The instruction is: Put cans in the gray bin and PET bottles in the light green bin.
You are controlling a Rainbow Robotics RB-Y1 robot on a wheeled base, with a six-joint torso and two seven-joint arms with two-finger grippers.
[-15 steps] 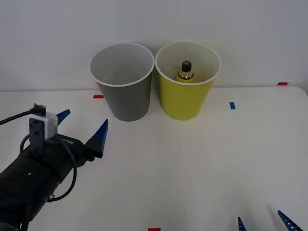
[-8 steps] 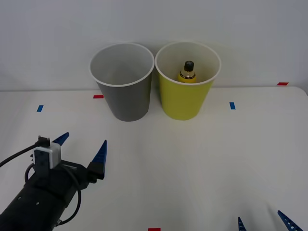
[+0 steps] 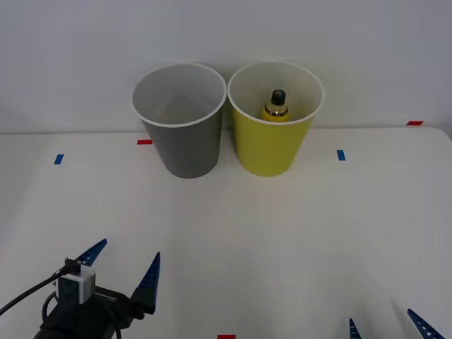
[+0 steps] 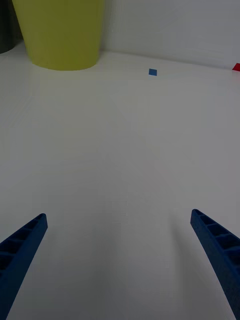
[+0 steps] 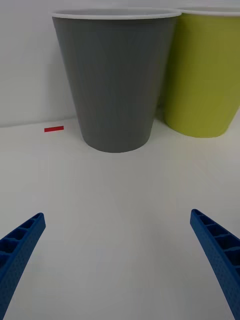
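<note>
At the back of the table stand the gray bin (image 3: 179,131) and, to its right, the light green bin (image 3: 274,138). Inside the green one a PET bottle (image 3: 275,107) with a black cap and yellow label stands upright. No can is in view. My left gripper (image 3: 121,267) is open and empty near the front left edge, well short of the bins. In the left wrist view the gray bin (image 5: 116,80) and the green bin (image 5: 205,75) are ahead of its fingers. My right gripper (image 3: 387,326) is open at the front right corner, with the green bin (image 4: 61,32) far ahead.
Small blue tape marks (image 3: 341,155) and red tape marks (image 3: 144,142) lie flat on the white table (image 3: 282,233). A white wall rises right behind the bins.
My left arm has drawn back toward the front edge of the table, away from the bins, its fingers still open. The bottle in the green bin has settled a little. The right gripper has not moved.
</note>
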